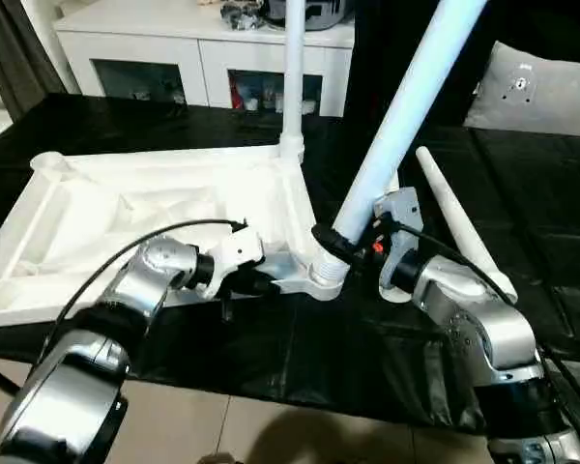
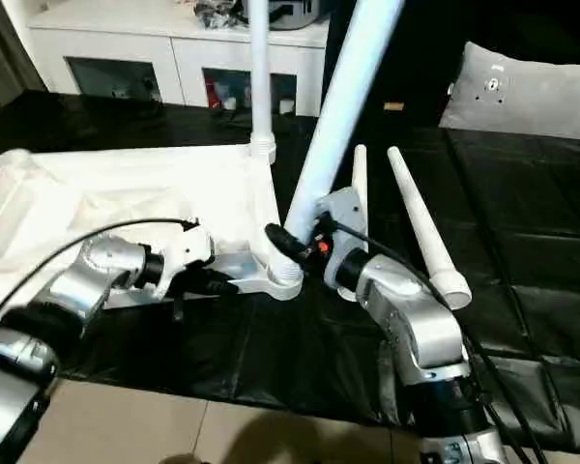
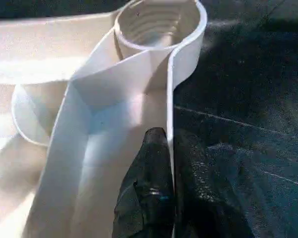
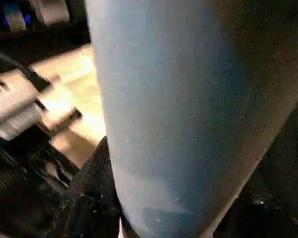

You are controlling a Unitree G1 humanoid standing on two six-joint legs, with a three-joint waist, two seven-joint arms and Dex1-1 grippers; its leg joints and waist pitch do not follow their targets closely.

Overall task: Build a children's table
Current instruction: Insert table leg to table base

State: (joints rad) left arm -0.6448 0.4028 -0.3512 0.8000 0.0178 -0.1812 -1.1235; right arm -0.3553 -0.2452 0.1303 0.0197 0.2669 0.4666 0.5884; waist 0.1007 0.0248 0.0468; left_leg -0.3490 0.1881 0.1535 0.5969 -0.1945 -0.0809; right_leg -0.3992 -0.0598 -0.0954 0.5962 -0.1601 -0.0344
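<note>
Firstly, black work surface [image 1: 522, 193]: carries the table parts listed below
White cabinet [image 1: 203, 48]: glass doors, stands behind the surface
Table top [image 1: 97, 222]: upside down on the surface, ribbed underside up, round sockets at corners
Held leg [image 1: 406, 106]: tilted, lower end at the near corner socket [image 1: 327, 275], upper end leaning away to the right
Fitted leg [image 1: 294, 68]: upright in the far corner socket
Loose legs [image 2: 420, 227]: two, lying side by side on the surface, right of the top
Right gripper [image 1: 340, 242]: black fingers about half apart, clamped round the held leg just above the socket
Left gripper [image 3: 170, 163]: fingers nearly together, pinching the thin rim wall of the top, one finger each side, near the threaded socket [image 3: 156, 22]
</note>
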